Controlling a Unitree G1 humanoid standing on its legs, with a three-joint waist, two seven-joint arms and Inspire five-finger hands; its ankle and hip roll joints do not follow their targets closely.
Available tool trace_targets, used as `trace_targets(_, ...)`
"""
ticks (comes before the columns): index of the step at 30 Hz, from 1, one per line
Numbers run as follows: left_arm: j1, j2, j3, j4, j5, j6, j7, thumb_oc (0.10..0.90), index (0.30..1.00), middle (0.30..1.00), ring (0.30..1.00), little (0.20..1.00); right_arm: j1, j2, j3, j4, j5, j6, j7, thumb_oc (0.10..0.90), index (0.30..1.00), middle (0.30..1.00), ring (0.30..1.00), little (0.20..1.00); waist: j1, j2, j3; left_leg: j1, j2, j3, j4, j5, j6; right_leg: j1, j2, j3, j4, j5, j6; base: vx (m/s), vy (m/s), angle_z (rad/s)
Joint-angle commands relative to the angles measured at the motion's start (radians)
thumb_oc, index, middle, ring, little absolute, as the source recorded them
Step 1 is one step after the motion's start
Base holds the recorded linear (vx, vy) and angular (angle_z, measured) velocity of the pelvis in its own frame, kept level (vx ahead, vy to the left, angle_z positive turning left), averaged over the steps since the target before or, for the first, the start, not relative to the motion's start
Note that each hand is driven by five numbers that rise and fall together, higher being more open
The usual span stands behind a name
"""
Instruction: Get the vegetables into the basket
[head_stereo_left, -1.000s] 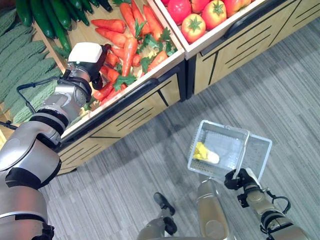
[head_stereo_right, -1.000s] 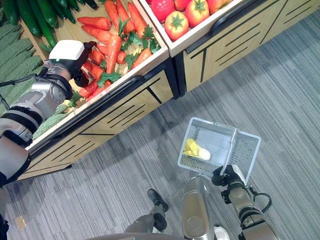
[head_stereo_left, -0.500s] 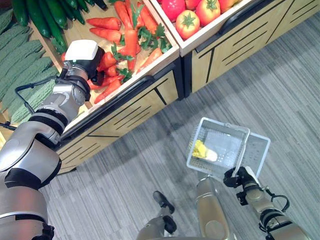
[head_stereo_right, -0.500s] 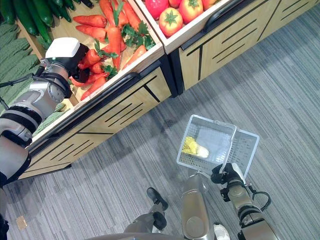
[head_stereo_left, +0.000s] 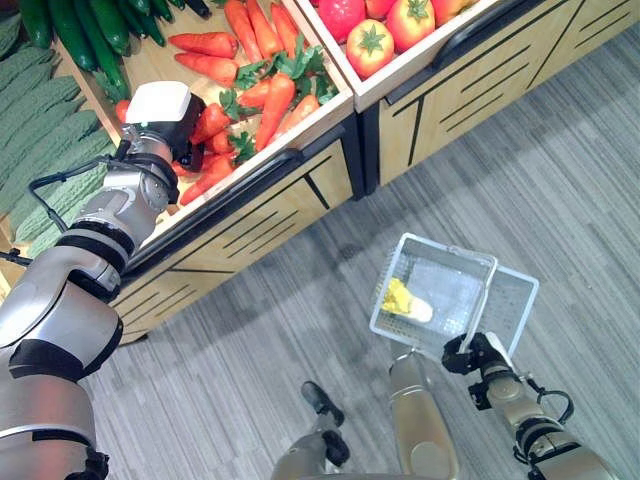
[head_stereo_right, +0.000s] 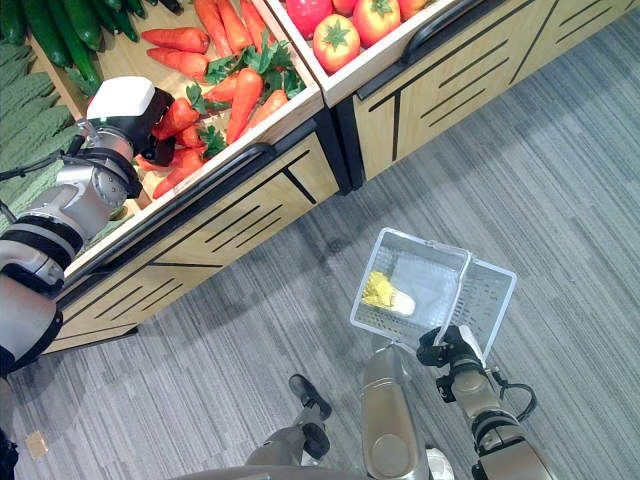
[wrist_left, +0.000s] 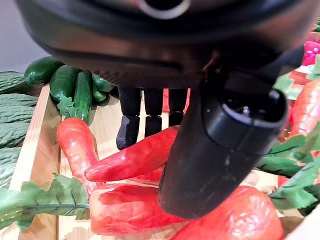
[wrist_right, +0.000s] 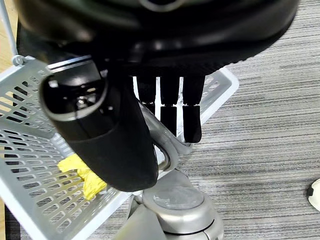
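Orange-red carrots (head_stereo_left: 275, 95) with green tops lie in a wooden bin (head_stereo_left: 330, 108). My left hand (head_stereo_left: 160, 105) reaches into that bin from its left end. In the left wrist view its fingers (wrist_left: 129, 131) and thumb (wrist_left: 220, 140) pinch one red carrot (wrist_left: 132, 157). Low at the right, my right hand (head_stereo_left: 470, 355) is curled round the handle (wrist_right: 162, 145) of a white plastic basket (head_stereo_left: 455, 262), held over the floor. A yellow-green leafy vegetable (head_stereo_left: 403, 300) lies in the basket.
Dark cucumbers (head_stereo_left: 95, 35) and bumpy bitter gourds (head_stereo_left: 50, 120) fill the bins left of the carrots. Tomatoes (head_stereo_left: 372, 45) sit in the bin to the right. The stand's wooden front (head_stereo_left: 260, 225) drops to a grey striped floor (head_stereo_left: 560, 170).
The camera has shifted a little. My left hand has slid slightly leftward among the carrots, with a carrot beside its fingers. The right hand holds the basket as before.
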Motion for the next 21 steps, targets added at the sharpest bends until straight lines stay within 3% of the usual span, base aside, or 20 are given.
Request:
trace_targets(1,-0.04,0.095,0.122,0.04,-0.016,0.008,0.05,0.4,0.3,0.3,0.3,0.3,0.171,0.031,0.128,0.06,-0.036,0.037,0.059,0.4,0.3,0.3,0.3,0.3,0.012,-0.017,-0.062,0.048,0.075,-0.084,0.002,0.049,-0.094,0.139,-0.001,-0.092,-0.075,-0.04,0.071,0.0,0.0,0.0)
trace_targets(21,-0.05,0.146,0.155,-0.022,-0.065,-0.023,0.066,0.4,0.3,0.3,0.3,0.3,0.209,0.033,0.135,0.099,-0.081,0.053,0.096,0.4,0.3,0.3,0.3,0.3,0.042,-0.032,-0.126,0.119,0.066,-0.119,0.002,0.04,-0.081,0.243,-0.019,-0.129,-0.082,-0.072,0.062,0.01,-0.001,0.06)
